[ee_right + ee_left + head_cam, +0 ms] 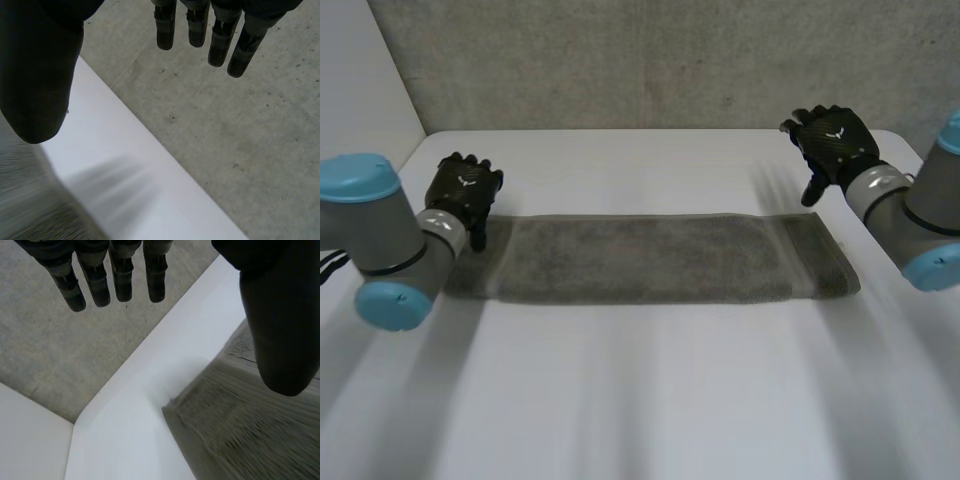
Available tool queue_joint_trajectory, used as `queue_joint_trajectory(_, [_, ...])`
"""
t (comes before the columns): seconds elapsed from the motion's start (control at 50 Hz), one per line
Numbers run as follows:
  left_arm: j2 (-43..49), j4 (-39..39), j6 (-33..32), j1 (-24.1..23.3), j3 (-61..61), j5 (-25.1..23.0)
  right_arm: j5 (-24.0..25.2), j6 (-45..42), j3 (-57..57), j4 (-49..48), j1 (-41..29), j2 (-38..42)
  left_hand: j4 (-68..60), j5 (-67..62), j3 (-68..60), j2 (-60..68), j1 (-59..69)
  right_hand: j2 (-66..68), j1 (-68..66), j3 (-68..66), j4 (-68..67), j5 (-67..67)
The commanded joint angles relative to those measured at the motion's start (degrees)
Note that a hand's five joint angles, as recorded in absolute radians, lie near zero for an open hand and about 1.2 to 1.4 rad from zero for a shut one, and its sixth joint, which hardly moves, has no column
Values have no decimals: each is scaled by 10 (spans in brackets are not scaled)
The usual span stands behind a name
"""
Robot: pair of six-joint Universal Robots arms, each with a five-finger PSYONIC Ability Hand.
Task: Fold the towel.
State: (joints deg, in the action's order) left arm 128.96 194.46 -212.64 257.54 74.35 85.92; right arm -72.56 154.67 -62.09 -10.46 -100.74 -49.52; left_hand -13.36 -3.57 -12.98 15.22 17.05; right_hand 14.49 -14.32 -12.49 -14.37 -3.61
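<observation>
Now stretched flat in a long strip across the table, the towel awaits our fold: left hand at its left end, right hand near the other, fingers straight and empty. Each must grip a corner, we judge.

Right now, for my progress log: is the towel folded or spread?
Spread: the towel lies flat as one long strip on the table, no end turned over. Whether doubled lengthwise, cannot tell.

Soft, even light, flat white table brightest, long grey terry towel dull beside the fingers, black left hand nearly silhouetted.
</observation>
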Motion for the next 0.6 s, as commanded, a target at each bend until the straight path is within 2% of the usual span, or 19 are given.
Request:
queue_joint_trajectory(0.02, [-123,-2,21,15,136,-5,7,1,-157,35,5,-112,34,18,30,-35,-53,-45,43,25,44,36])
queue_joint_trajectory(0.1, [-173,-3,58,16,189,-8,15,-3,-233,60,31,-136,34,17,30,-33,-52,-6,4,25,44,-3])
queue_joint_trajectory(0.14, [-216,-4,103,14,234,-11,15,-6,-249,61,39,-136,34,17,30,-33,-52,-4,2,25,44,-5])
queue_joint_trajectory(0.24, [-255,-5,157,9,273,-13,18,-9,-276,56,52,-128,34,17,30,-33,-52,28,-30,25,44,-37])
queue_joint_trajectory(0.32, [-267,-6,173,7,290,-13,28,-21,-282,46,62,-123,34,17,30,-33,-52,50,-52,25,44,-59])
queue_joint_trajectory(0.44, [-267,-5,176,7,302,-14,30,-57,-269,22,73,-73,34,17,30,-33,-52,122,-124,25,44,-131])
queue_joint_trajectory(0.5, [-264,-3,176,7,303,-14,29,-67,-258,13,72,-55,34,17,30,-33,-52,186,-188,25,44,-195])
queue_joint_trajectory(0.54, [-262,-3,176,8,303,-13,29,-69,-250,10,71,-37,34,17,30,-33,-52,287,-289,25,44,-296])
queue_joint_trajectory(0.6, [-261,-1,176,8,303,-13,29,-70,-246,10,71,-26,34,17,30,-33,-52,326,-328,25,44,-335])
